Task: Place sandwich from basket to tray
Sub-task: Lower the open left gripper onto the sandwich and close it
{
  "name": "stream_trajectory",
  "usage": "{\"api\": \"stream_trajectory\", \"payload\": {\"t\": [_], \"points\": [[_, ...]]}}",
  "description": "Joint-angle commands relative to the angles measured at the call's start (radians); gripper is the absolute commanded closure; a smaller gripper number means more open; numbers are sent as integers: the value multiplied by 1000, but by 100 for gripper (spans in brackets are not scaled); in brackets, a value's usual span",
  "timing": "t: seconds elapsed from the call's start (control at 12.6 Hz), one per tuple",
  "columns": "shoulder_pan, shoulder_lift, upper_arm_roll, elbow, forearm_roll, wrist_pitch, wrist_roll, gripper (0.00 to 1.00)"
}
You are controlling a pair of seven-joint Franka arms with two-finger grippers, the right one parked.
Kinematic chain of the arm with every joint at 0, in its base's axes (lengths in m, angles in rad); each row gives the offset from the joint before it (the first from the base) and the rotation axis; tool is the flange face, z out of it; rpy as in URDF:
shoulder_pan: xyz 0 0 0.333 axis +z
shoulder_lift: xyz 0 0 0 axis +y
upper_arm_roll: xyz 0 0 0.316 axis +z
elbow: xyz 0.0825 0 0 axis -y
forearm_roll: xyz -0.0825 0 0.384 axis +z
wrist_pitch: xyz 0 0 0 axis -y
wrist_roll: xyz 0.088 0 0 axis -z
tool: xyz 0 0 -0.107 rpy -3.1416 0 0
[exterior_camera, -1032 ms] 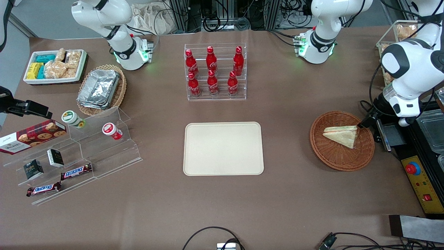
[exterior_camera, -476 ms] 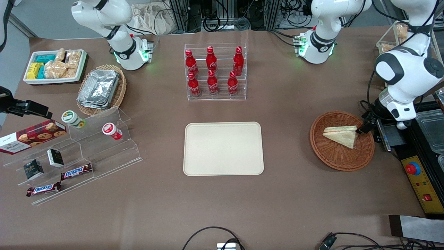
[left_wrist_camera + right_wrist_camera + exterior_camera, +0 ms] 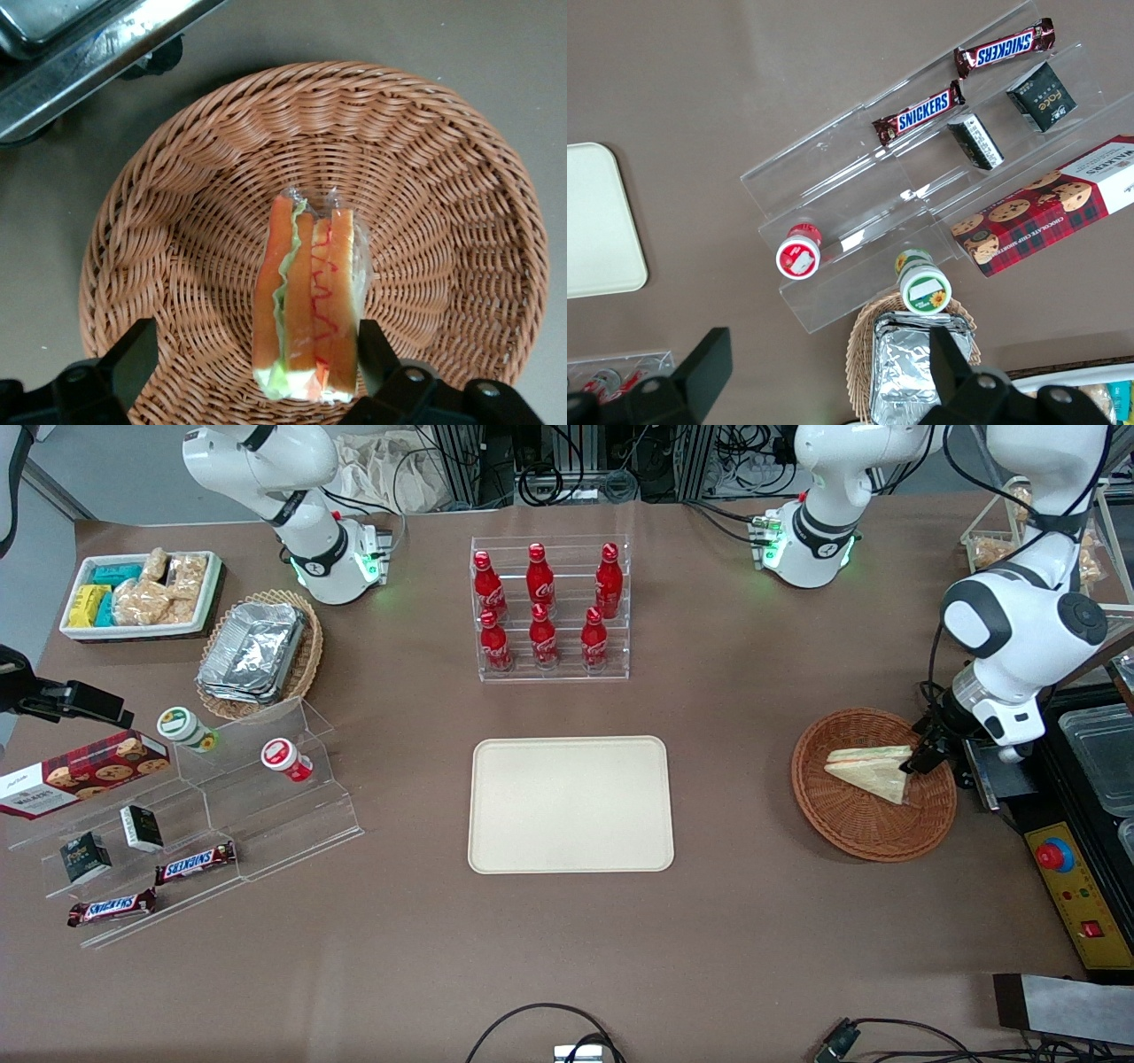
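Note:
The sandwich (image 3: 873, 772) is a clear-wrapped wedge lying in the reddish-brown wicker basket (image 3: 828, 819) toward the working arm's end of the table. In the left wrist view the sandwich (image 3: 310, 292) shows its orange and green filling edge-on, resting on the basket (image 3: 177, 204) weave. My gripper (image 3: 923, 759) hangs low over the basket's rim at the sandwich's thick end. It is open, and the gripper (image 3: 255, 363) is still above the sandwich, its fingers not yet around that end. The cream tray (image 3: 571, 804) lies bare at the table's middle.
A control box with a red stop button (image 3: 1054, 856) and metal pans (image 3: 1099, 748) sit beside the basket at the working arm's end. A rack of red bottles (image 3: 549, 611) stands farther from the front camera than the tray. An acrylic snack stand (image 3: 204, 815) lies toward the parked arm's end.
The left arm has come down over the basket rim, bringing the gripper closer to the sandwich's thick end. The sandwich and basket have not moved.

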Motion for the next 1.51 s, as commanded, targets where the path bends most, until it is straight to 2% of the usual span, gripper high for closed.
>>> {"api": "stream_trajectory", "payload": {"t": [0.0,0.4,0.71,0.79,0.95,1.03,1.43], "points": [[-21,14,-6,-14,-10,54,-41,0],[-55,37,-6,-16,-12,81,-72,0],[-55,54,-4,-11,-10,84,-67,30],[-57,55,-6,-11,-10,84,-66,45],[-63,55,-6,-11,-10,84,-63,82],[-63,54,-4,-10,-10,83,-60,90],[-63,6,-6,-1,22,55,-53,93]]}}
